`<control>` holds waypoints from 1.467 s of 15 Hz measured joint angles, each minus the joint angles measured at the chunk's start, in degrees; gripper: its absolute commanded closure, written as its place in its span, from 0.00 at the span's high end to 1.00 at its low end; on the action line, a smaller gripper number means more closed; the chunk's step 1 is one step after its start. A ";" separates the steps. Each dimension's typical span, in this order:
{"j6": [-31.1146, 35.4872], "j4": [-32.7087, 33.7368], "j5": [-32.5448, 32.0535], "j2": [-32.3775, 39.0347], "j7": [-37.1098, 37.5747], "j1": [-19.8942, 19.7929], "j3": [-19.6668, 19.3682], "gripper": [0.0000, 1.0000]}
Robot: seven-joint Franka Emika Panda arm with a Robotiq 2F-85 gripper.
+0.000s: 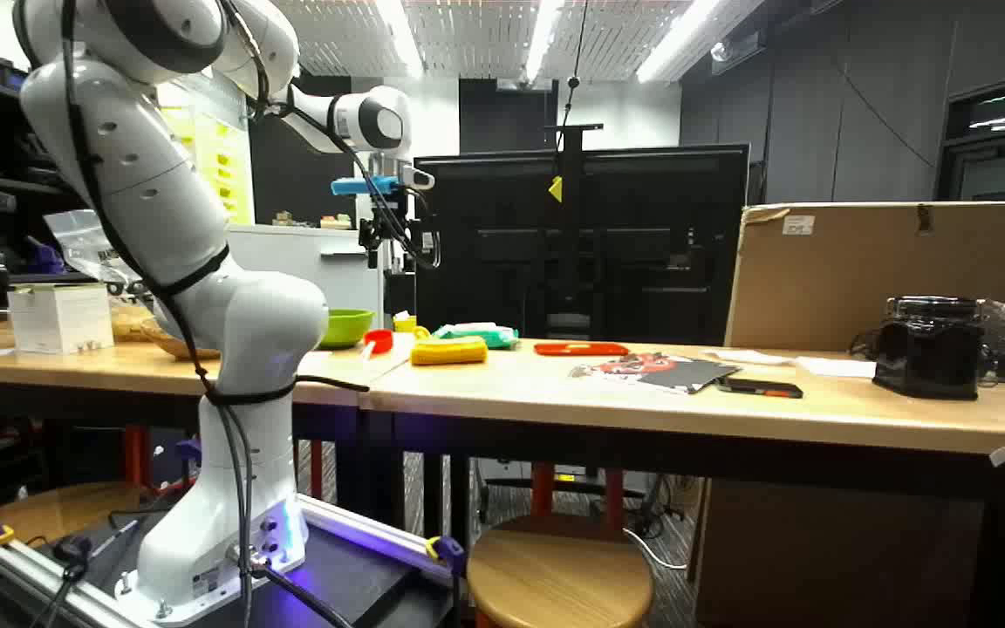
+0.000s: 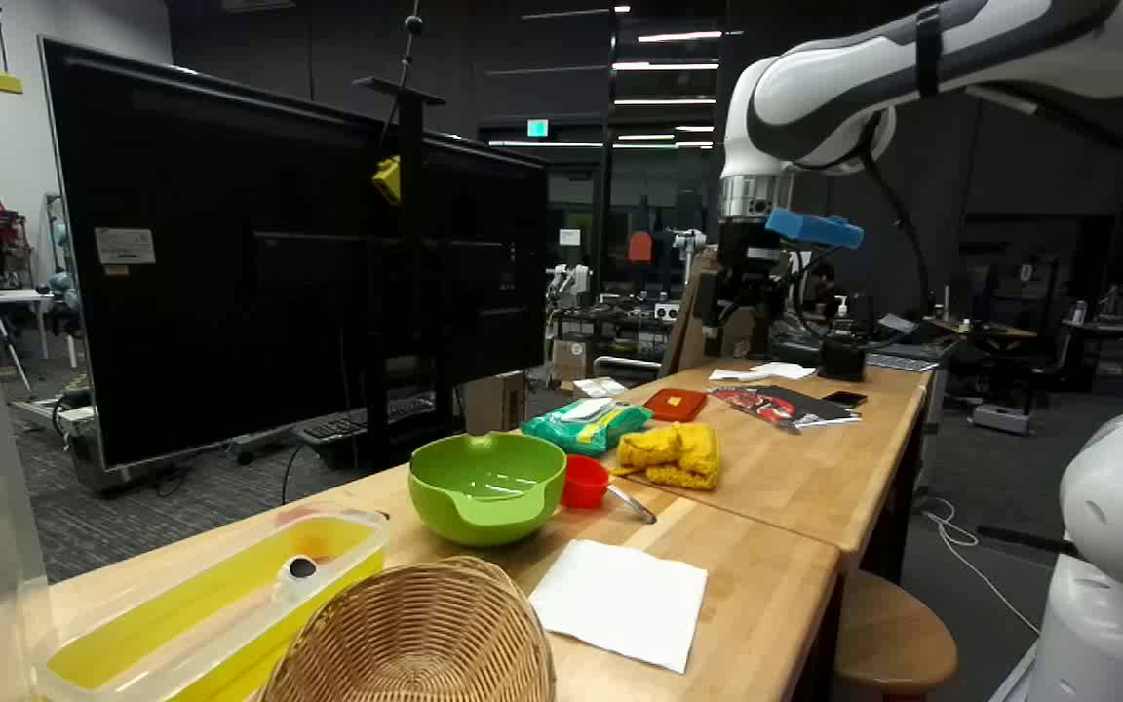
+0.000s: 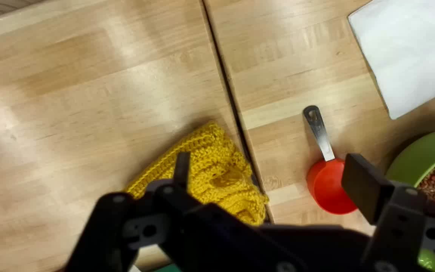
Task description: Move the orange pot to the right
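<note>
The thing closest to the orange pot is a small red-orange cup with a metal handle. The cup (image 3: pixel 327 189) lies on the wooden table in the wrist view, its handle pointing up the picture. It also shows in both exterior views (image 1: pixel 378 341) (image 2: pixel 583 482), beside a green bowl. My gripper (image 3: pixel 272 170) is open and empty, high above the table. In the wrist view one finger overlaps the cup's edge and the other overlaps a yellow knitted cloth (image 3: pixel 217 170). The gripper also shows in both exterior views (image 1: pixel 391 257) (image 2: pixel 735 336), well above the objects.
The green bowl (image 2: pixel 498 517) stands next to the cup and holds small brown bits. A green wipes pack (image 2: pixel 589 426), a red case (image 2: pixel 676 405) and a white napkin (image 2: pixel 625 600) lie around. A wicker basket (image 2: pixel 469 570) and a yellow-lined tray (image 2: pixel 357 546) stand nearby.
</note>
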 measured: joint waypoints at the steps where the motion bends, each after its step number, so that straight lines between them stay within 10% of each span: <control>1: 0.02 0.03 0.00 -0.02 0.00 0.00 0.00 1.00; 13: 0.03 -0.02 -0.09 -0.02 -0.68 0.03 0.00 1.00; 22: -2.27 0.03 -3.59 1.96 -16.58 3.52 -0.06 1.00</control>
